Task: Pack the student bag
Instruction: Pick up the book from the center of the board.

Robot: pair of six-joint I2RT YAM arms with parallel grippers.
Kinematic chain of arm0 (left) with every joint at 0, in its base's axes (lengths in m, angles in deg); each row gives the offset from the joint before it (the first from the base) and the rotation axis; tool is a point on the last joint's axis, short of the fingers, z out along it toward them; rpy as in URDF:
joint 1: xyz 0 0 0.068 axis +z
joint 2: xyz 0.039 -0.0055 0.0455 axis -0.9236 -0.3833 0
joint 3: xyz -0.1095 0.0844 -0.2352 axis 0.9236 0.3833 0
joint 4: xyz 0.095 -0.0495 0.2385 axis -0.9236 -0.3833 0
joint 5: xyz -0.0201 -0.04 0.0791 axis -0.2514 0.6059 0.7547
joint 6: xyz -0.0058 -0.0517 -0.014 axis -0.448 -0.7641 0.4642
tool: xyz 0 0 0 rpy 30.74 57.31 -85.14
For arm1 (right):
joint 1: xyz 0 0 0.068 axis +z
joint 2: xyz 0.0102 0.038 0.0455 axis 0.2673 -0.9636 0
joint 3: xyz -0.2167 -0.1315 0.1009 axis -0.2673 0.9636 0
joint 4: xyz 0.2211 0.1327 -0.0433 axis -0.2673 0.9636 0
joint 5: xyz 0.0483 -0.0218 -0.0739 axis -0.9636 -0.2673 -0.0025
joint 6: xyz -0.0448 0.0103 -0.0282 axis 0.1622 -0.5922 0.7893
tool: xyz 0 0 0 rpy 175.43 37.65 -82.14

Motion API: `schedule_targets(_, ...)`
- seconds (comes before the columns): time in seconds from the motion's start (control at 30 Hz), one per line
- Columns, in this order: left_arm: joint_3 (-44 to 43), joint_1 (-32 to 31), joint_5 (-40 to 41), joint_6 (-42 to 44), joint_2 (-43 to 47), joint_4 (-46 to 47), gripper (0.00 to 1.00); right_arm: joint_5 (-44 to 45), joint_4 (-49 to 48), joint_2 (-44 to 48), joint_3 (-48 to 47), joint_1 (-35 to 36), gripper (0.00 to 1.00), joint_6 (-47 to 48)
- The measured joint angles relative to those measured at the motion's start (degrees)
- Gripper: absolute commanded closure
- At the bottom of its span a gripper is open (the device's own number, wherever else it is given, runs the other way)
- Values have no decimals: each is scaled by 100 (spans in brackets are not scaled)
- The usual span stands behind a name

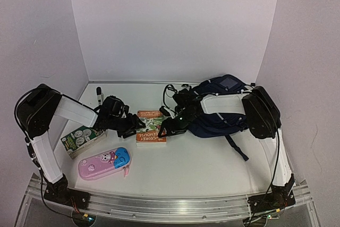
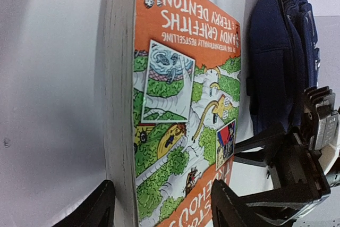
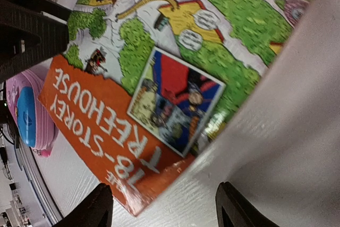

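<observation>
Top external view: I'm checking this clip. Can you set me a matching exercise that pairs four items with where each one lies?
Things:
1. student bag
2. pencil case
3. orange book
4. marker

Places:
A. centre, lying flat
B. back left
C. right side
D. front left

Pairs: 1-C, 2-D, 3-A, 4-B
</observation>
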Motion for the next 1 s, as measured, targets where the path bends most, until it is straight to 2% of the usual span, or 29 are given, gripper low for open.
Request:
schedule_targets(0.23,49,-106,94,-61,-3,302,73,-52,-86,-145,-154,-47,44,-82)
schedule_targets(0.37,71,-189,239,-46,2,474,85,-59,-62,-145,-148,-85,44,-114)
schedule_targets(0.43,79,-213,266,-59,2,644,86,-75,-66,-144,-133,-98,44,-123)
schedule_targets(0.57,139,-222,248,-104,-5,1155,72,-119,-79,-143,-115,-115,44,-128)
schedule_targets(0.63,140,-249,173,-150,-38,1376,69,-137,-95,-143,-112,-116,44,-128)
schedule_targets(0.7,140,-300,106,-162,-97,1573,74,-148,-105,-143,-110,-116,44,-128)
schedule_targets(0.77,140,-325,84,-197,-154,1681,84,-151,-105,-143,-108,-116,42,-128)
schedule_targets(0.87,142,-327,105,-250,-184,1712,97,-175,-117,-123,-87,-115,34,-132)
schedule_targets(1.0,178,-334,106,-233,-150,1693,100,-224,-129,-26,6,-88,19,-117)
